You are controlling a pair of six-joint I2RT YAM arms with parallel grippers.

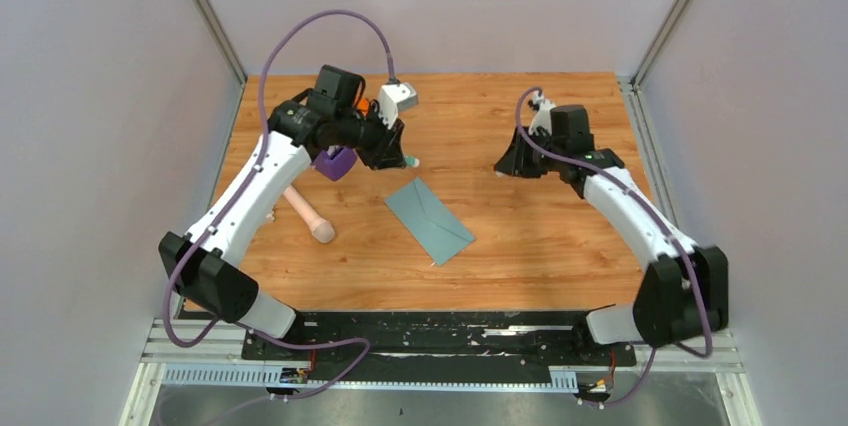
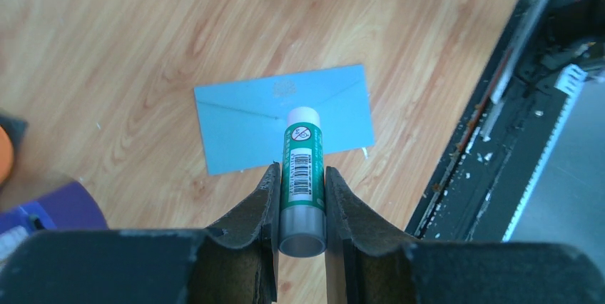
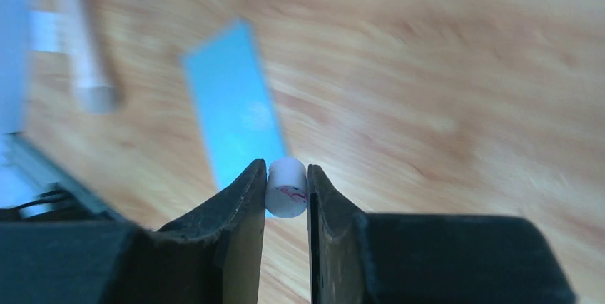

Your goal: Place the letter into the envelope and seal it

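Note:
The grey-teal envelope (image 1: 430, 221) lies flat on the wooden table with its flap down, also seen in the left wrist view (image 2: 242, 133) and blurred in the right wrist view (image 3: 232, 104). The letter is out of view. My left gripper (image 1: 405, 158) hovers behind the envelope, shut on a green glue stick (image 2: 303, 168) whose white end points toward the envelope. My right gripper (image 1: 503, 168) is off to the right above the table, shut on a small white cap (image 3: 287, 188) with red marks.
A pinkish cylinder (image 1: 308, 214) lies on the table left of the envelope. A purple object (image 1: 335, 163) sits under the left arm's wrist. The black rail (image 2: 499, 140) runs along the table's near edge.

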